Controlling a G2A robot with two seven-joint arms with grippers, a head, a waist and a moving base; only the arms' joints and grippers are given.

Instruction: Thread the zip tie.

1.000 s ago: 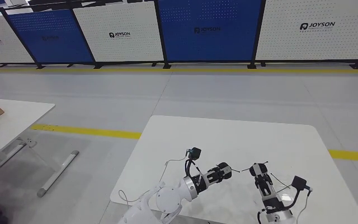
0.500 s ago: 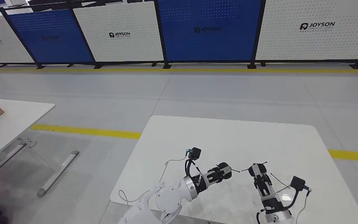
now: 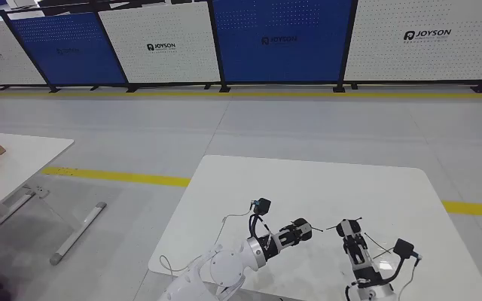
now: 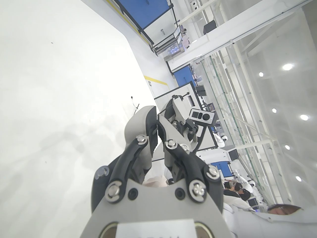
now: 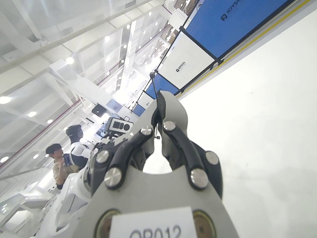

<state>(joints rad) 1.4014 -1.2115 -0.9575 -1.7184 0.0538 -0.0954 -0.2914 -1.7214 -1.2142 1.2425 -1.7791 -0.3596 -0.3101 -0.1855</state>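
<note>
Hovering above the white table [image 3: 316, 180] near blue-and-white partition panels [image 3: 282, 60], each gripper pinches its own zip tie [image 5: 152, 75].

A white table [image 3: 301, 184] stands before pegboard panels [image 3: 282, 45].

Thin black zip ties [image 5: 154, 85], pinched, protruding

Over near half of table [image 3: 316, 177]: left gripper [image 3: 306, 227] sits left of right gripper [image 3: 346, 224], tips facing each other, close but apart. Ends of zip ties [image 5: 154, 82] stick out past both tips. Second table [image 3: 30, 154] far left, partition panels [image 3: 282, 41] behind.
</note>
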